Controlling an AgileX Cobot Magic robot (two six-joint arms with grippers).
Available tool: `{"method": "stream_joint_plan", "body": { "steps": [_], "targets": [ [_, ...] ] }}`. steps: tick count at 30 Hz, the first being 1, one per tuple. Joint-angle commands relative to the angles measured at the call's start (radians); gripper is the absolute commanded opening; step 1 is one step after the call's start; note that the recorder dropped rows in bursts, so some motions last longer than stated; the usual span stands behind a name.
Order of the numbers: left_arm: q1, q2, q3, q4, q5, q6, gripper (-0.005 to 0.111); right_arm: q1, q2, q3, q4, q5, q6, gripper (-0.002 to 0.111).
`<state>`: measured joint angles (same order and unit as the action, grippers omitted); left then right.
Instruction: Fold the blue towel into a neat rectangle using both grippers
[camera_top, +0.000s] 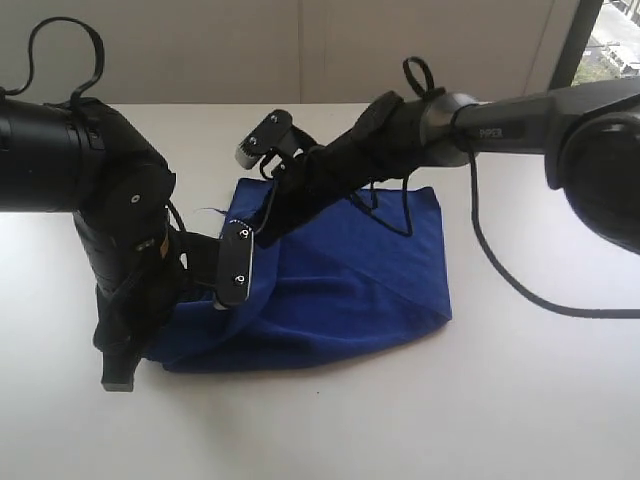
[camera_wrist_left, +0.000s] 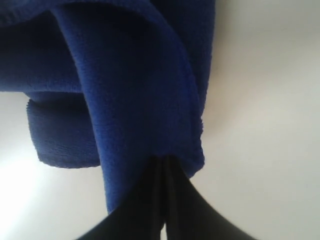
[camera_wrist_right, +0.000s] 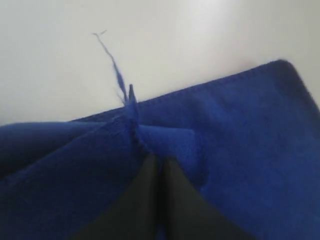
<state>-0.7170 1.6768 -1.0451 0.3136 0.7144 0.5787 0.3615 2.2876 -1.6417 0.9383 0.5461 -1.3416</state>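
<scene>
**Exterior view.** A royal-blue, fuzzy square towel (camera_top: 360, 280) lies partly folded on the white surface (camera_top: 500, 420), with one diagonal crease across it. The black left gripper (camera_top: 122, 365) points down at the towel's near left end, where the cloth is drawn into a bunch against it. The black right gripper (camera_top: 238, 225) reaches across from the right and lies over the towel's far left corner, beside a loose blue thread (camera_top: 210, 210). How the jaws of either arm stand cannot be told from this view.

**Left wrist view.** The left gripper (camera_wrist_left: 162, 167) has its jaws together, clamped on a gathered fold of the towel (camera_wrist_left: 135, 85). The cloth hangs from the jaw tips in thick rolls, with the pale surface (camera_wrist_left: 260, 100) behind it.

**Right wrist view.** The right gripper (camera_wrist_right: 159, 161) has its jaws together, pinching the towel (camera_wrist_right: 240, 130) just inside its stitched edge. The fabric puckers toward the jaw tips. The loose thread (camera_wrist_right: 112, 60) rises from the corner just beyond the tips and lies over the white surface (camera_wrist_right: 200, 30).
</scene>
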Motion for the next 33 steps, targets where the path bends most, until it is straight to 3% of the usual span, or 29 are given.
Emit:
{"method": "stream_joint_plan", "body": {
  "steps": [1, 8, 10, 14, 16, 23, 29, 33],
  "targets": [
    [-0.004, -0.011, 0.007, 0.001, -0.003, -0.074, 0.0, -0.029, -0.128, 0.006, -0.248, 0.04, 0.301, 0.0],
    [-0.004, -0.011, 0.007, 0.001, -0.129, -0.253, 0.0, -0.043, -0.246, 0.006, -0.413, 0.567, 0.379, 0.0],
    [-0.004, -0.011, 0.007, 0.003, -0.138, -0.319, 0.0, -0.043, -0.246, 0.008, -0.467, 0.641, 0.435, 0.0],
    [-0.004, -0.011, 0.007, 0.005, -0.138, -0.363, 0.0, -0.043, -0.243, 0.047, -0.505, 0.653, 0.472, 0.002],
    [-0.004, -0.011, 0.007, 0.005, -0.138, -0.365, 0.0, -0.043, -0.232, 0.074, -0.505, 0.64, 0.472, 0.008],
    [-0.004, -0.011, 0.007, 0.005, -0.119, -0.365, 0.0, -0.043, -0.217, 0.107, -0.509, 0.565, 0.472, 0.055],
    [-0.004, -0.011, 0.007, 0.007, -0.116, -0.365, 0.0, -0.043, -0.271, 0.107, -0.536, 0.567, 0.419, 0.057],
    [-0.004, -0.011, 0.007, 0.007, -0.118, -0.365, 0.0, -0.043, -0.259, 0.107, -0.527, 0.535, 0.258, 0.057]
  ]
}}
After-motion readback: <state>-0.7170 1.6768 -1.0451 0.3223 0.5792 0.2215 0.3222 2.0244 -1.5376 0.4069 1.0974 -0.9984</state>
